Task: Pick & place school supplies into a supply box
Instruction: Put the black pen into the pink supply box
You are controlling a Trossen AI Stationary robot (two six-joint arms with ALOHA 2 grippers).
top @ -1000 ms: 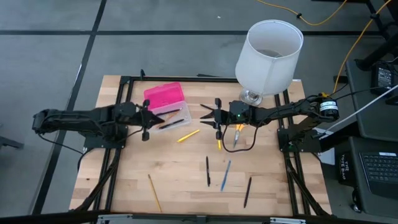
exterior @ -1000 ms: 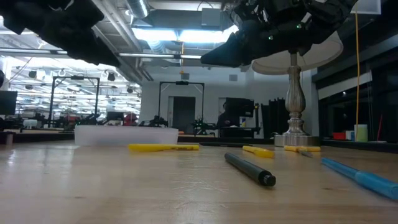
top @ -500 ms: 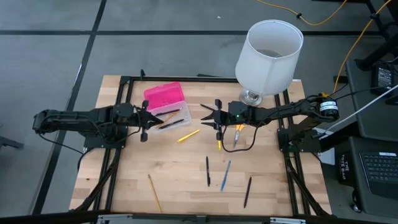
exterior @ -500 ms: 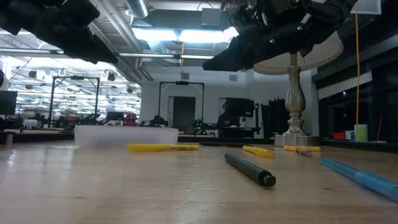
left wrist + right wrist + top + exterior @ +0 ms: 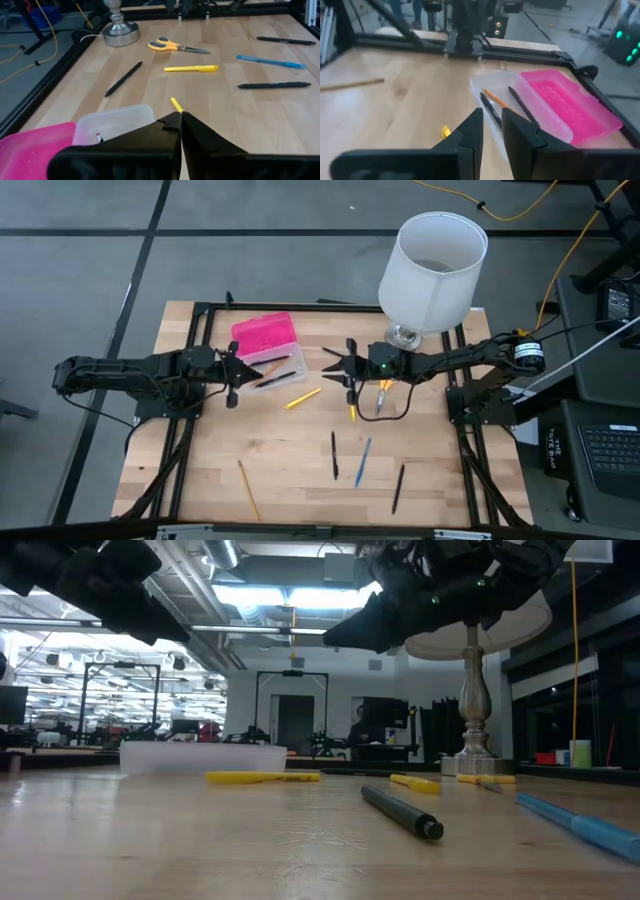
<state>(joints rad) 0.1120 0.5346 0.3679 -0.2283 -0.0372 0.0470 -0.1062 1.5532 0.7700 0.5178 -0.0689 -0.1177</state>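
Observation:
The supply box lies open near the table's far left. Its hot-pink lid [image 5: 263,334] rests flat beside the clear base [image 5: 277,368], which holds a few pens [image 5: 492,111]. More school supplies lie flat on the wood: a yellow pen [image 5: 302,397], a yellow marker [image 5: 352,412], scissors [image 5: 381,396], a black pen [image 5: 334,455], a blue pen [image 5: 363,462], another black pen [image 5: 398,488] and a pencil [image 5: 248,490]. My left gripper [image 5: 243,372] [image 5: 179,116] hovers shut at the base's left edge. My right gripper [image 5: 335,365] [image 5: 492,117] hovers right of the box, open by a narrow gap, and is empty.
A large white lampshade [image 5: 432,258] on a metal foot [image 5: 119,36] stands at the far right, right behind my right arm. Black frame rails [image 5: 190,330] border the table. Bare wood lies along the near left.
My left gripper has stayed at the box's left edge. The supplies and the box have stayed where they were.

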